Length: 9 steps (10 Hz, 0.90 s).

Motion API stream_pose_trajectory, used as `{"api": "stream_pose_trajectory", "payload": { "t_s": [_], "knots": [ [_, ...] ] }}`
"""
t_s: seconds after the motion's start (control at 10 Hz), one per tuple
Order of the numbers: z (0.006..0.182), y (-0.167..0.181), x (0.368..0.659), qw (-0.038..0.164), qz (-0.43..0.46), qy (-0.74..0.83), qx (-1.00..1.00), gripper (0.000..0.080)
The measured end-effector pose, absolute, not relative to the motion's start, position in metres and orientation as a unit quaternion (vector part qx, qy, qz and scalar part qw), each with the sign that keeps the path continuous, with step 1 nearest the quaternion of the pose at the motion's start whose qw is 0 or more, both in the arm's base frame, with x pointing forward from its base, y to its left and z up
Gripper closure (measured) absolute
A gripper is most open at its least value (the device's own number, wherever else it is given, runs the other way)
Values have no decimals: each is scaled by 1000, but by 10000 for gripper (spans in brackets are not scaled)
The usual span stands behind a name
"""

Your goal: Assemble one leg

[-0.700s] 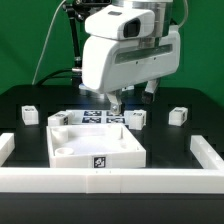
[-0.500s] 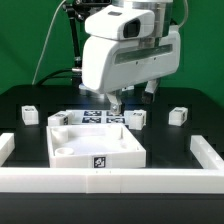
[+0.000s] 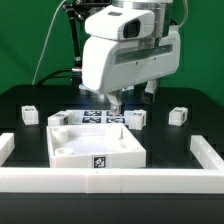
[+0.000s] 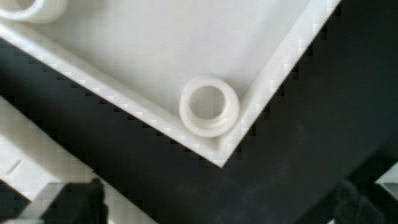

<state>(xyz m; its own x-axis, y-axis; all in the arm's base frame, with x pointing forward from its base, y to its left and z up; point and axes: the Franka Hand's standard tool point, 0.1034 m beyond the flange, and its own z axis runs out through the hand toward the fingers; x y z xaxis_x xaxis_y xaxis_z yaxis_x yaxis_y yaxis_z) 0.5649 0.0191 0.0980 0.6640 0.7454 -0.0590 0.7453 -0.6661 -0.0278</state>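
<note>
Three legs, small white blocks with tags, stand on the black table in the exterior view: one at the left (image 3: 29, 114), one by the panel's far right corner (image 3: 137, 119) and one at the right (image 3: 178, 116). The large white square panel (image 3: 95, 143) lies in the middle. My gripper (image 3: 113, 103) hangs well above the table by the panel's near right corner and holds nothing. In the wrist view its dark fingers (image 4: 63, 205) sit wide apart, open, over a panel corner (image 4: 160, 60) with a round hole (image 4: 210, 105). No leg shows in the wrist view.
The marker board (image 3: 95, 117) lies behind the panel, beyond the gripper. Another small white block (image 3: 57, 120) stands at the panel's far left corner. A low white wall (image 3: 110, 180) runs along the front and both sides (image 3: 206, 152) of the table.
</note>
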Motion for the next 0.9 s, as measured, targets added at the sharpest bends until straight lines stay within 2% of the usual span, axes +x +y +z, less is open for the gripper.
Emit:
{"api": "stream_pose_trajectory", "payload": {
  "t_s": [0.3,0.5,0.9],
  "knots": [
    [82,16,536,-9,21,-499,-867,150],
    [77,13,532,-23,26,-541,-840,150],
    [75,12,532,-22,24,-551,-834,150]
  ]
}}
